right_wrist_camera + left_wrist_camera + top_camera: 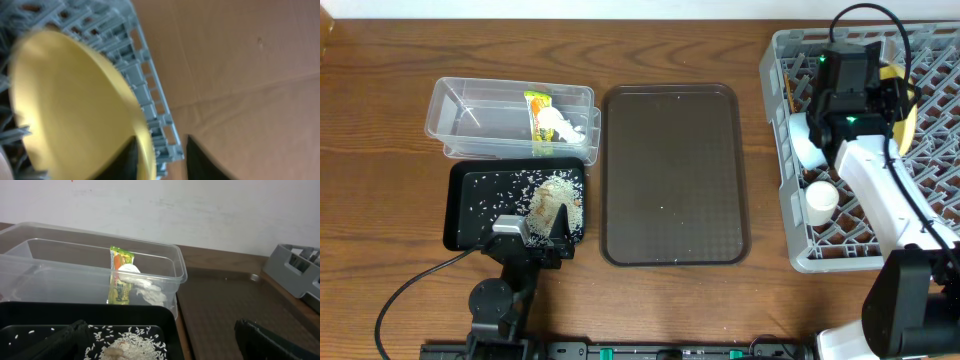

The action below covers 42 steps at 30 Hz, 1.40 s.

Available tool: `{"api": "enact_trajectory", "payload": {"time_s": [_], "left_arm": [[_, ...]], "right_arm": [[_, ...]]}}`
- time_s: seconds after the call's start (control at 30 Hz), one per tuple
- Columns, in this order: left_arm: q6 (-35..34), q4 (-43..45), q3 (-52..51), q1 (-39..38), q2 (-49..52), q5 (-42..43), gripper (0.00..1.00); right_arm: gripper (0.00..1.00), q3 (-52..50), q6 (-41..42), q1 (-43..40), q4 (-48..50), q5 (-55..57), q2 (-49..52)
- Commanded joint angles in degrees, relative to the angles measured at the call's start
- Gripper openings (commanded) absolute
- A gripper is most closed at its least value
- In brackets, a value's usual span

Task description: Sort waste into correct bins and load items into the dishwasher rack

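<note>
Hovering over the near end of the black tray, my left end effector is released, its two fingers spread wide and holding nothing. White rice grains mixed with beige scraps lie heaped toward the right side of that tray, with loose grains scattered across the rest of its floor. Just behind it sits the clear tub, and inside, toward its right end, the green-yellow-orange snack wrapper stands against the crumpled white tissue, the two touching. To the right of both bins, the dark brown serving tray lies flat on the table. My right end effector reaches into the grey dishwasher rack at the table's right side. In the right wrist view the pale yellow plate stands tilted on edge in the rack, its rim lying between my fingers and against the left one, while a clear gap shows before the right one, so this end effector is released rather than clenched. Two pale bowls lie in the rack near its left wall, beside my right arm.
</note>
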Motion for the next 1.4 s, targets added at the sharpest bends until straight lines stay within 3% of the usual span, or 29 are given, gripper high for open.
{"api": "enact_trajectory", "payload": {"time_s": [0.0, 0.07, 0.23, 0.4, 0.47, 0.63, 0.67, 0.73, 0.87, 1.0, 1.13, 1.37], "left_arm": [[-0.3, -0.7, -1.5, 0.3, -0.5, 1.0, 0.95], [-0.3, -0.7, -1.5, 0.3, -0.5, 1.0, 0.95], [-0.3, -0.7, -1.5, 0.3, -0.4, 1.0, 0.95], [-0.3, -0.8, -1.5, 0.3, -0.5, 1.0, 0.95], [-0.3, -0.7, -1.5, 0.3, -0.4, 1.0, 0.95], [-0.3, -0.7, -1.5, 0.3, -0.4, 1.0, 0.95], [-0.3, -0.7, -1.5, 0.3, -0.5, 1.0, 0.95], [-0.3, -0.8, -1.5, 0.3, -0.5, 1.0, 0.95], [-0.3, -0.7, -1.5, 0.3, -0.5, 1.0, 0.95], [-0.3, -0.8, -1.5, 0.3, -0.5, 1.0, 0.95], [-0.3, -0.8, -1.5, 0.3, -0.4, 1.0, 0.95], [-0.3, -0.7, -1.5, 0.3, -0.5, 1.0, 0.95]], "right_arm": [[0.45, 0.1, -1.0, 2.8, -0.2, -0.9, 0.0], [0.58, 0.1, -0.5, 4.5, -0.2, -0.8, 0.0], [0.74, 0.1, 0.4, 12.2, -0.3, 2.5, -0.8], [0.8, 0.1, 8.9, 22.0, -6.8, -2.3, -4.2], [0.79, 0.2, 14.6, 25.9, -12.0, -11.6, -6.3], [0.78, 0.2, 32.0, 34.0, -22.2, -46.8, -13.0], [0.8, 0.2, 34.3, 35.0, -22.6, -53.2, -14.2], [0.99, 0.2, 36.9, 36.5, -22.5, -62.9, -16.2], [0.99, 0.2, 40.2, 38.2, -22.3, -74.5, -19.5], [0.99, 0.2, 40.4, 38.8, -23.6, -81.9, -20.4], [0.99, 0.2, 32.8, 37.3, -27.0, -80.7, -21.0], [0.99, 0.3, 30.1, 26.5, -31.4, -80.4, -30.5]]}}
